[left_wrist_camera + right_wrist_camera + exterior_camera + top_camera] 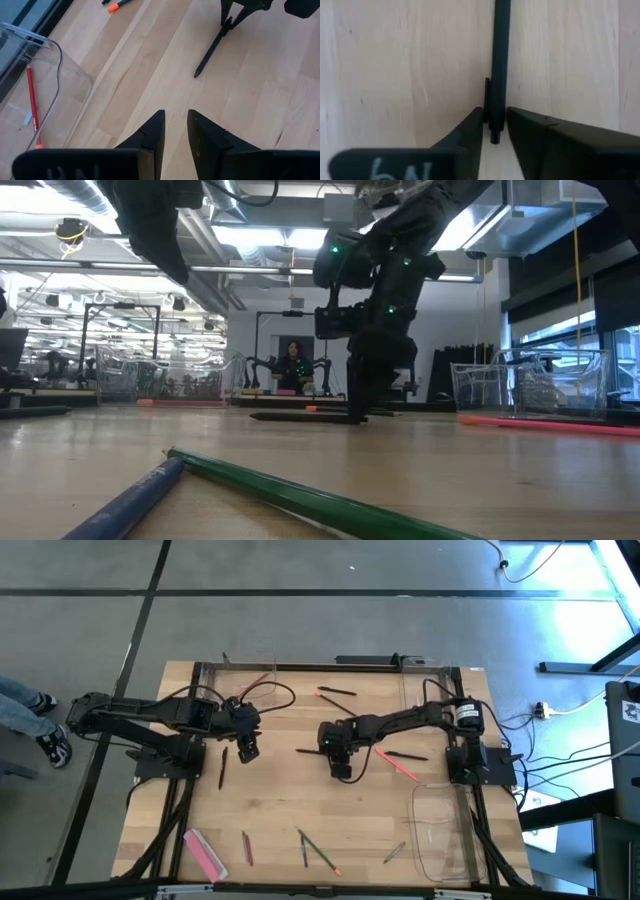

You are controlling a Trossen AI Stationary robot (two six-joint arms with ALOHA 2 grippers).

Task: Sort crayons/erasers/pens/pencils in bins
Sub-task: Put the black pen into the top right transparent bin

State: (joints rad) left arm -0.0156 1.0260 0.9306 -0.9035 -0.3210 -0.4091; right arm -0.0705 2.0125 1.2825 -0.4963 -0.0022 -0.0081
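Note:
My right gripper (494, 131) stands near the table's middle (338, 758), pointing down, part open and closing on a black pen (500, 55) that lies on the wood (300, 417). Left of it, my left gripper (176, 131) hovers above the table (247, 747), narrowly open with nothing between its fingers. A second black pen (222, 768) lies under the left arm, and a third (408, 755) beside a pink-red crayon (396, 763). Several pencils (305, 848) lie along the near edge. One clear bin (445, 835) sits at the near right, another (50, 70) at the far left holds a red pencil (31, 95). My right gripper has the black pen's clip end (493, 112) between the two fingers (470, 131), not yet closed on it. The fingers come from above, pointing steeply down, and lie across the pen. The pen lies flat on the table, its other end (299, 751) toward the table's left.
A wide pink bar (205, 852) lies at the near left corner. An orange-tipped black stick (335, 692) lies near the far edge. A green pencil (300, 495) and a blue one (120, 505) lie close to the low camera. Bare wood shows between the two arms.

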